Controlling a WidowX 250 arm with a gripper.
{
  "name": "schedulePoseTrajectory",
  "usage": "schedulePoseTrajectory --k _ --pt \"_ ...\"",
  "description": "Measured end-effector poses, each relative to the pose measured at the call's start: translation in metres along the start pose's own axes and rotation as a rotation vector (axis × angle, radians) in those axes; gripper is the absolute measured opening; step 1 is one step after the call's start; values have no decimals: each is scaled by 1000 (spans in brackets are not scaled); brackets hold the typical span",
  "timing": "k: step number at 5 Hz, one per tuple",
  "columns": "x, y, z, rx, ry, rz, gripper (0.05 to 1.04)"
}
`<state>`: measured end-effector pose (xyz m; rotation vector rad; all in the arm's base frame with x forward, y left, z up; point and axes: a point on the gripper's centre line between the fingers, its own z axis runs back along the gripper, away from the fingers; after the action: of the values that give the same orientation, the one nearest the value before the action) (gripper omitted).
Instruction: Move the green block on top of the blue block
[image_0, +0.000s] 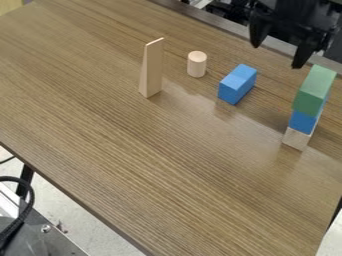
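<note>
The wood-grain counter (160, 150) supports a smooth, rectangular green block (314, 91), its top face paler than its darker side, seated atop a stacked blue block (303, 122) over a pale block (296, 139). The end effector (277, 57) is released, its black, tapered fingers (304, 54) apart and holding nothing.
</note>
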<state>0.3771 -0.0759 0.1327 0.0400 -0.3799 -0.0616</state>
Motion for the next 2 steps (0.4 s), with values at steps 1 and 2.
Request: schedulePoseTrajectory --k 1,2 --pt "-1 -9 1 -25 1 3 997" --pt "-4 -21 2 -42 12 12 997"
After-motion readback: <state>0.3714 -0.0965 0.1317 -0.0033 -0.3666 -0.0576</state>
